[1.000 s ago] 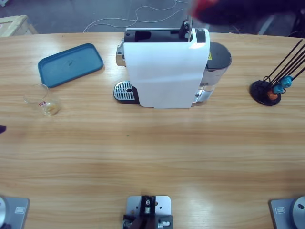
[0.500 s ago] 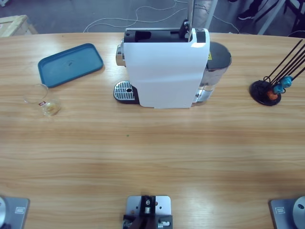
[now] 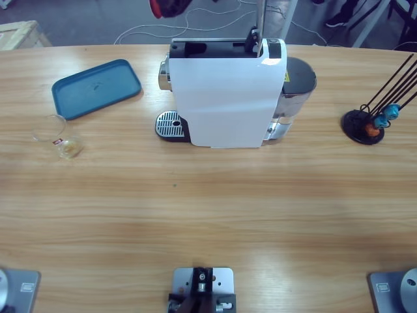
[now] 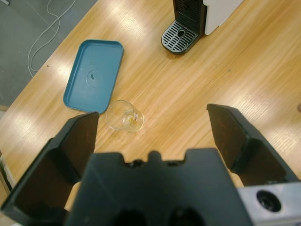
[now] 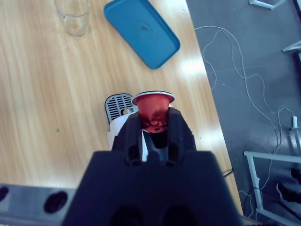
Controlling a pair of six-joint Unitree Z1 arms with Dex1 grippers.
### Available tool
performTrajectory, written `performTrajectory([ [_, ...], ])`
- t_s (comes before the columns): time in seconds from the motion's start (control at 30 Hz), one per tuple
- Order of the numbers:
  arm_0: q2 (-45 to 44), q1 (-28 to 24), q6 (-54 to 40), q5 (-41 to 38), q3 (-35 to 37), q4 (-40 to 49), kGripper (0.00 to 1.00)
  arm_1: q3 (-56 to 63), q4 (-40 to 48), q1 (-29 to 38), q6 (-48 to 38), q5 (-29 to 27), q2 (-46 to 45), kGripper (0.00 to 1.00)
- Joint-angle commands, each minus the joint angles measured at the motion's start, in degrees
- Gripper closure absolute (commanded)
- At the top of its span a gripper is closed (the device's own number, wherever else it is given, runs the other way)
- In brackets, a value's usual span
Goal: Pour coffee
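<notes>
Red and foil-rimmed, a coffee capsule [image 5: 153,111] sits pinched between the jaws of the right gripper [image 5: 153,123], high above the white coffee machine [image 3: 227,94]; in the high view a red shape at the top edge is probably this capsule, though too little of it shows to be sure. The left gripper [image 4: 153,129] hangs over the wooden table [image 3: 208,215] with its jaws spread wide and nothing between them, looking down on a clear glass tumbler [image 4: 124,116]. That tumbler stands on the table near the left end, just beside the near corner of a blue tray [image 3: 96,88] but apart from it, and there is no coffee in the glass. The machine's round drip grille [image 3: 169,121] faces the tumbler's side. Far to the right, a black capsule rack [image 3: 368,124] holds blue and orange capsules [image 3: 384,116].
</notes>
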State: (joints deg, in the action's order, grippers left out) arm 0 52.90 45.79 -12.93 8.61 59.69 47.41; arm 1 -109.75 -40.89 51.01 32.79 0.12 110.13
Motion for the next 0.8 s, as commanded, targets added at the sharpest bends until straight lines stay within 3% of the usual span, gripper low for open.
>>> performTrajectory([
  [0.03, -1.11, -0.63, -0.69, -4.02, -2.26, -0.74, 0.000, 2.10, -1.21, -3.48, 3.60, 3.83, 4.57, 1.000],
  [0.8, 1.80, -3.11, -0.61, -5.80, -1.16, -1.16, 0.000, 4.88, 3.80, -7.24, 6.02, 5.68, 7.70, 1.000],
])
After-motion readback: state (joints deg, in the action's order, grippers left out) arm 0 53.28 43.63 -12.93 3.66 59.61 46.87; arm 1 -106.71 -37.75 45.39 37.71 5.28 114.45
